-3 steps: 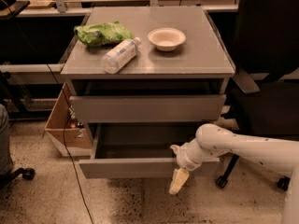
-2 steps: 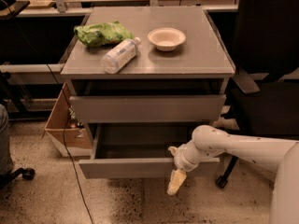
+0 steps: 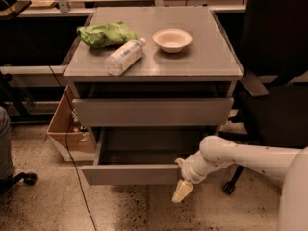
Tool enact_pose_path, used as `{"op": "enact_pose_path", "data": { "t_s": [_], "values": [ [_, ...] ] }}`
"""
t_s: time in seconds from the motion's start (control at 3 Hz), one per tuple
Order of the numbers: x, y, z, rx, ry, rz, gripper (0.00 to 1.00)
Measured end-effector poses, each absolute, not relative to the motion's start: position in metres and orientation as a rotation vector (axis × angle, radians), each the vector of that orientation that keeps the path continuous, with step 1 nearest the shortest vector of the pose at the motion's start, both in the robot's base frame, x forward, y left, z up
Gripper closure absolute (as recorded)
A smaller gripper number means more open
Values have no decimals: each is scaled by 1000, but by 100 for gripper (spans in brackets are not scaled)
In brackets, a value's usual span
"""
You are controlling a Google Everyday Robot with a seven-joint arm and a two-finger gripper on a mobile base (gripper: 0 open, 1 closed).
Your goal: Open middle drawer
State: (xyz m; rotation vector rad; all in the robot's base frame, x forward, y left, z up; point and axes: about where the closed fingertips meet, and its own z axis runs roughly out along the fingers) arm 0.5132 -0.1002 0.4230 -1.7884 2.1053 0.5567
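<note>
Hanging tip-down, my gripper (image 3: 182, 191) is sitting just beside the right end of the middle drawer (image 3: 130, 173) — whether it is gripping anything I cannot tell. That drawer is standing pulled well out beneath the top drawer (image 3: 153, 111), no farther than a second ago — but I am judging the opening not yet done.
</note>
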Motion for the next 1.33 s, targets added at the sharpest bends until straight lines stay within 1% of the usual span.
{"op": "enact_pose_path", "data": {
  "t_s": [0.33,0.67,1.0,1.33],
  "values": [
    [508,-102,426,-1788,2108,563,46],
    [508,-102,431,-1788,2108,563,43],
    [509,-102,433,-1788,2108,563,20],
    [505,-101,433,-1786,2106,570,0]
  ]
}}
